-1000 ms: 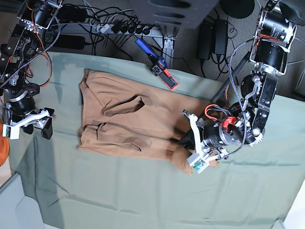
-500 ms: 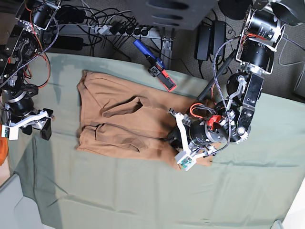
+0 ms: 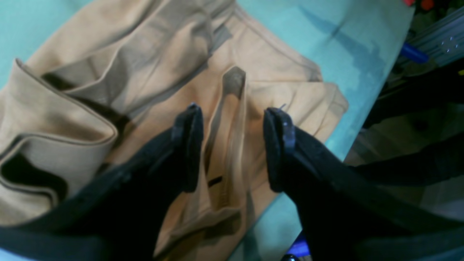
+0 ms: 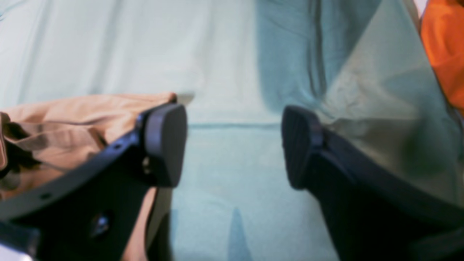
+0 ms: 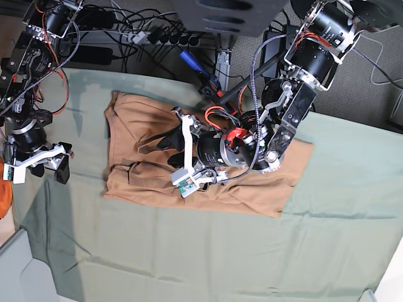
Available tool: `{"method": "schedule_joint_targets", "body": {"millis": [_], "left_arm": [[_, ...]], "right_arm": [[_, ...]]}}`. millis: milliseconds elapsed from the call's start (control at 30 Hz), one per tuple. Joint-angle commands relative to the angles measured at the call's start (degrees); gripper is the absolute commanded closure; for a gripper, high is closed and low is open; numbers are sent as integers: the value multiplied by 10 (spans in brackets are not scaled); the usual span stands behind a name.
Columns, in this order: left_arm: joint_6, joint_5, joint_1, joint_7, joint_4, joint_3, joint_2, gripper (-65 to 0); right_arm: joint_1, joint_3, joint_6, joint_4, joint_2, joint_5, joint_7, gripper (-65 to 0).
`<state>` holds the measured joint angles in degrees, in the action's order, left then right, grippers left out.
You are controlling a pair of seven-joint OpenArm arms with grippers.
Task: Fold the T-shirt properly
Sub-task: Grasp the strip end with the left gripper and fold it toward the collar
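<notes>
While the left end effector [image 5: 179, 155] hovers open and empty over the half-folded T-shirt [image 5: 138, 160], the right end effector [image 5: 38, 165], also open and empty, likely must grasp the unfolded side next.

No text, label, brand, number or sign is showing legibly in any of the views.

T-shirt [image 5: 145, 126] middle: hidden under left arm [image 5: 277, 126] in base view
T-shirt, left wrist: cut off by left and top edges
orange object [image 4: 444, 47]: cut off at right edge, blurred
right wrist view: soft focus throughout
</notes>
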<state>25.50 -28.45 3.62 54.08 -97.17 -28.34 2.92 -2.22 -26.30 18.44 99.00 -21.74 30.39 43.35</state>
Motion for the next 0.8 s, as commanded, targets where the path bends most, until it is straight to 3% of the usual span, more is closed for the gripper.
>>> {"method": "schedule_joint_targets", "body": {"millis": [0,100,300,400,567,767], "left_arm": [[3,-4,10,-8,-25,8,0,-305],[5,17,12,-3,-57,50,21,-303],[4,8,5,-5,-65,146,104,-303],[4,9,0,-36,-52,168,129,-303],[5,8,1,-89,-12,161,117,-303],[7,69,4,-148,45,142,57,-303]], "right_arm": [[8,-5,33,10,-10,5,-13,-416],[8,-5,33,10,-10,5,-13,-416],[8,-5,33,10,-9,5,-13,-416],[8,-5,33,10,-9,5,-14,-416],[8,-5,33,10,-9,5,-13,-415],[7,-5,33,10,-9,0,-2,-415]]}}
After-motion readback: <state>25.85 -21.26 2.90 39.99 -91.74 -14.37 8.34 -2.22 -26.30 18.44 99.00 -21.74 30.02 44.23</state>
